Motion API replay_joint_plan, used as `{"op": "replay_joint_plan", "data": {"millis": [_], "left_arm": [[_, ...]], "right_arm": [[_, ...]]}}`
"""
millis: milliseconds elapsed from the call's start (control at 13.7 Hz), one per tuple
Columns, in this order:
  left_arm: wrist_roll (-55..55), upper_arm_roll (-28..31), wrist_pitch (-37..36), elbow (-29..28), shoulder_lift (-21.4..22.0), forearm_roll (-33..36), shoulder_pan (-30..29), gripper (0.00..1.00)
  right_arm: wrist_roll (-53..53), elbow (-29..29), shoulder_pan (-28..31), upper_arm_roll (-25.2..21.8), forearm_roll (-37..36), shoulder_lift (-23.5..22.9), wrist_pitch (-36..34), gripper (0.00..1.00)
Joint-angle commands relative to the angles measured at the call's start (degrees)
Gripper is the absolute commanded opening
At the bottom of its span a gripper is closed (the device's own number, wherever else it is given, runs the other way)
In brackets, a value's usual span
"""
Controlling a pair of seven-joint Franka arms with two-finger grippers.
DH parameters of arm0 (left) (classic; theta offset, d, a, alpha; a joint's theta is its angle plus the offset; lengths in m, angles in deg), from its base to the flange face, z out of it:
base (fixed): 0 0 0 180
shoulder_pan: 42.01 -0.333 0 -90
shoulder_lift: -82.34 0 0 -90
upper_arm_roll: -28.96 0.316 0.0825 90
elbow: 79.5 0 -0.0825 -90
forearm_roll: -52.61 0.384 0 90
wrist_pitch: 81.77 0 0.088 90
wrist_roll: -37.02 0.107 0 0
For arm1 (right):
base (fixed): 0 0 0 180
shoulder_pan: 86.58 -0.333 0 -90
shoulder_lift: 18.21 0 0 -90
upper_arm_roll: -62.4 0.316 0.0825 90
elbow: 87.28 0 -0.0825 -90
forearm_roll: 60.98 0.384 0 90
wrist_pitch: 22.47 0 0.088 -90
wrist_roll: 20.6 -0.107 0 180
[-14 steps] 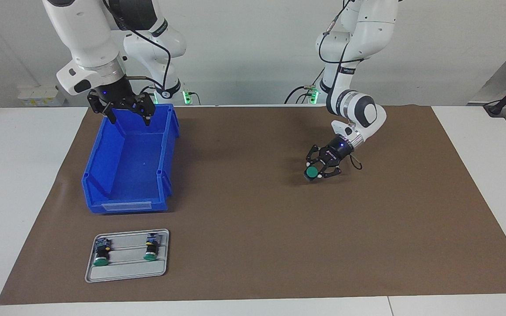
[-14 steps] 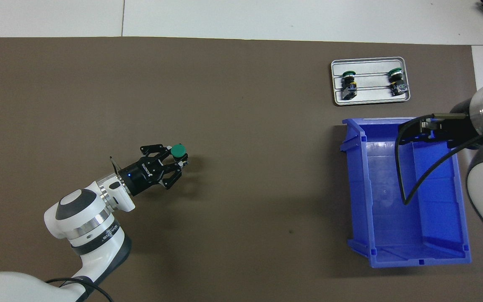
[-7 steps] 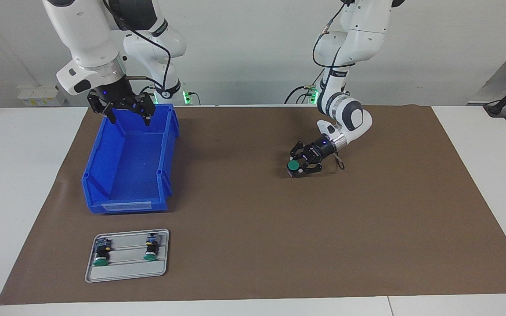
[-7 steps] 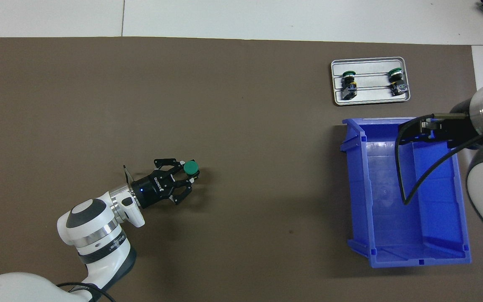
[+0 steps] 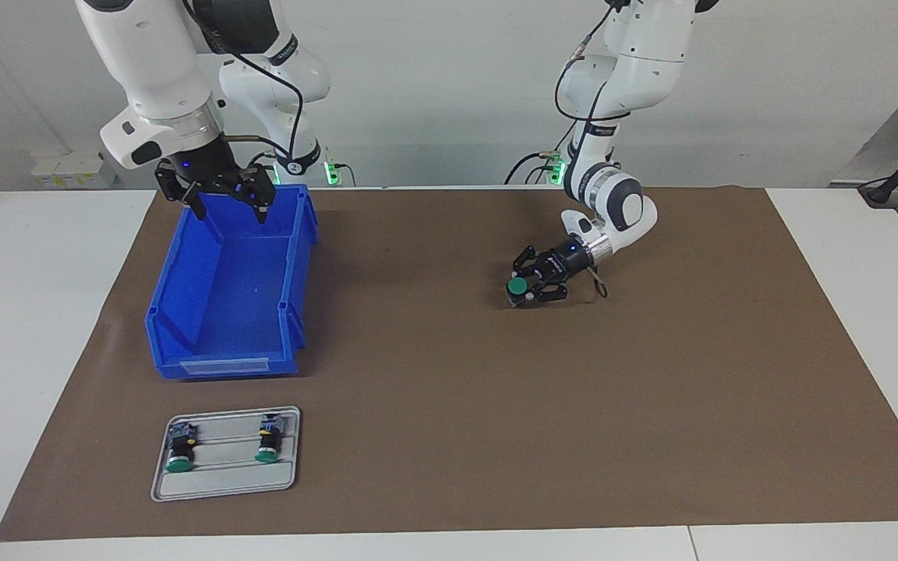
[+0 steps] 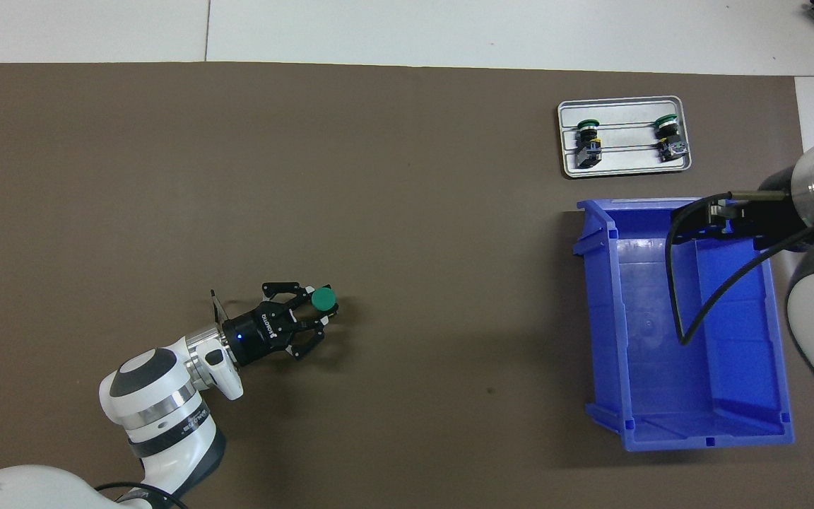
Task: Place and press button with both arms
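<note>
1. Gripping the button (image 5: pixel 517 287) between its fingertips, the left gripper (image 5: pixel 525 290) sits low over the brown mat (image 5: pixel 652 405), right of centre in the facing view and lower left of centre in the overhead view.
2. Its fingers are partly closed, clamped on the button's dark body just below the cap; the outer links splay to both sides.
3. The button's round green cap (image 6: pixel 322 300) faces up, so its long axis looks close to upright, with the body hidden under the cap in the overhead view.
4. Whether the button's base touches the mat I cannot tell; it is at most just above it.
5. The button lies at the very tip of the left gripper, on the side away from the wrist, toward the centre of both frames.
6. The right gripper (image 5: pixel 225 200) waits over the tray end of the blue bin (image 5: pixel 184 312), in the upper left of the facing view, its fingers spread wide and holding nothing.
7. A grey tray (image 5: pixel 223 487) in the lower left of the facing view carries two other buttons (image 5: pixel 179 450), lying on their sides, well apart from both grippers.
</note>
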Motion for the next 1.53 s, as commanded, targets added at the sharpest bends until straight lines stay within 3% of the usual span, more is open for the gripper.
{"op": "replay_joint_plan", "data": {"millis": [0, 218, 291, 946, 1164, 1455], "left_arm": [[3.6, 0.5, -1.2, -2.0, 1.5, -1.3, 0.1, 0.5], [3.7, 0.5, -0.9, -2.1, 1.4, -1.3, 0.1, 0.81], [3.7, 0.5, -0.6, -2.2, 1.4, -1.3, 0.2, 0.98], [3.3, 0.5, 7.7, -0.2, 0.2, 0.7, 0.4, 0.98], [2.1, 0.7, 13.1, 2.9, 0.3, 6.6, -2.7, 0.97], [-7.9, 0.8, 18.2, 7.9, 0.3, 19.3, -8.4, 0.95]], "right_arm": [[-0.7, -1.1, 0.7, 0.4, 1.3, 0.9, 0.4, 1.0], [-0.7, -1.1, 0.7, 0.4, 1.3, 0.9, 0.4, 1.0], [-0.7, -1.1, 0.7, 0.4, 1.3, 0.9, 0.4, 1.0], [-0.7, -1.1, 0.8, 0.4, 1.3, 0.9, 0.4, 1.0], [-0.7, -1.1, 0.8, 0.4, 1.3, 0.9, 0.4, 1.0], [-0.7, -1.1, 0.8, 0.4, 1.3, 0.9, 0.4, 1.0]]}}
